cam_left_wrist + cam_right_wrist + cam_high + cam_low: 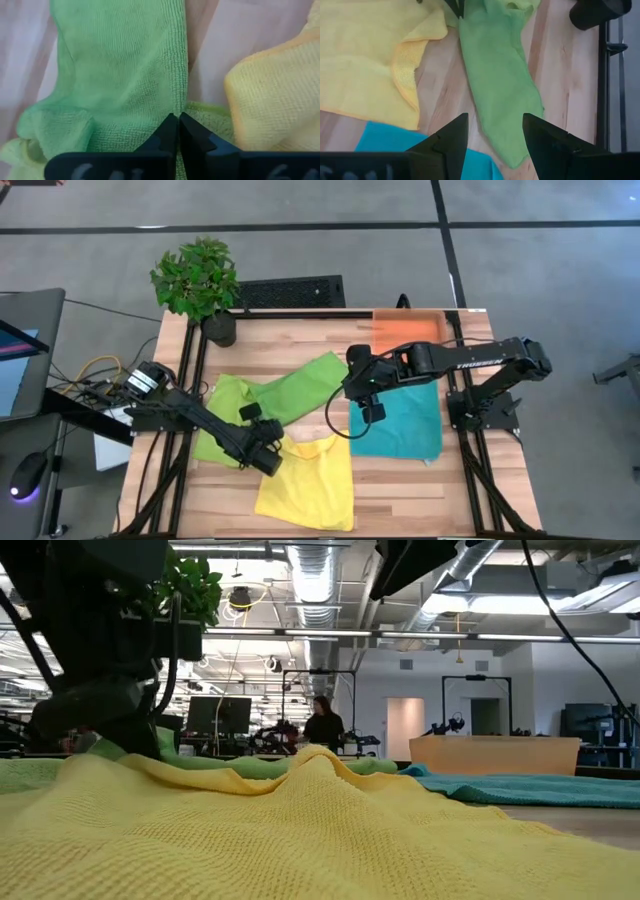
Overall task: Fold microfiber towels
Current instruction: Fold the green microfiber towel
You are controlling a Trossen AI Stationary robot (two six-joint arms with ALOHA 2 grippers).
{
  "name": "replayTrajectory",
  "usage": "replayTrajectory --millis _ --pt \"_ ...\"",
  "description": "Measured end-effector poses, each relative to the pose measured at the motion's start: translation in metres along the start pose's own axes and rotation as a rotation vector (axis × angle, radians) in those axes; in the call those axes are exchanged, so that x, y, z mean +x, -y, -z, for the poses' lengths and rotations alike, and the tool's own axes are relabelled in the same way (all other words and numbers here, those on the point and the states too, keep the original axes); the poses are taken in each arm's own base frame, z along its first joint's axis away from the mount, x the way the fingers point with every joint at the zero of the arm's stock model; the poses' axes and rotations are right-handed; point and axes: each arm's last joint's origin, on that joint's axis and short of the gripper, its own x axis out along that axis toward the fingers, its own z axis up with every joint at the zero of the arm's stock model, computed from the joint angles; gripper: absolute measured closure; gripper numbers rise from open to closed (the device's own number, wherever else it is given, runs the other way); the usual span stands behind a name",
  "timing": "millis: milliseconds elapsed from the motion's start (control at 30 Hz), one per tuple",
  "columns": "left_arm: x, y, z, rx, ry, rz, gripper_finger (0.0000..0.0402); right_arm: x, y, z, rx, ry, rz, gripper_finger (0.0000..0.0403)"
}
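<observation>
**Folding barely begun: first pinch on a green towel, four cloths unfolded**

The left gripper point(177, 125) has its two fingers pressed together on the edge of the darker green towel point(125, 75); in the left wrist view the cloth's hem runs straight down into the closed tips, so I judge it pinched rather than merely touched. In the high view this gripper point(262, 442) sits low over the table point(400, 490), where the green cloth, the lime towel point(222, 415) and the yellow towel point(308, 480) meet.

The right gripper point(495, 135) hovers with its fingers partly open and nothing between them, looking down on the far end of the same green towel. From above it point(368, 395) hangs between that towel's upper end and the teal towel point(400, 425).

No towel looks folded yet. The darker green one lies as a long rumpled strip running diagonally toward the orange tray point(405, 330). The lime one is spread loosely beneath it on the left. The yellow one lies at the near edge with a ridge and a turned-over corner. The teal one lies mostly flat on the right, partly under the right arm.

As I read it, only the opening grasp is made; every fold on all four cloths is left.
</observation>
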Motion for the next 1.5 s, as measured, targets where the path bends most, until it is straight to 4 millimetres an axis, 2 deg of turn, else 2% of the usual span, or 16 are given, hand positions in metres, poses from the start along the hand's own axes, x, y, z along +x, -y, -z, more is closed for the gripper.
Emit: replayTrajectory --millis 267,567,700,1200,1500 --pt "-0.010 -0.012 -0.030 0.099 -0.061 -0.012 0.0401 0.003 0.004 0.002 0.014 0.003 0.011 0.0191" --pt "0.003 -0.036 -0.061 0.181 -0.070 -0.031 0.0401 0.038 0.003 0.033 0.034 -0.058 0.017 0.0191" --pt "0.010 -0.048 -0.078 0.231 -0.049 -0.022 0.0401 0.047 0.002 0.043 0.055 -0.078 0.019 0.0191" --pt "0.051 -0.105 -0.132 0.306 0.113 0.003 0.0401 0.053 -0.002 0.054 0.066 -0.128 0.001 0.0191" --pt "0.058 -0.121 -0.152 0.382 0.253 0.028 0.0401 0.053 -0.002 0.054 0.089 -0.136 0.000 0.0191"
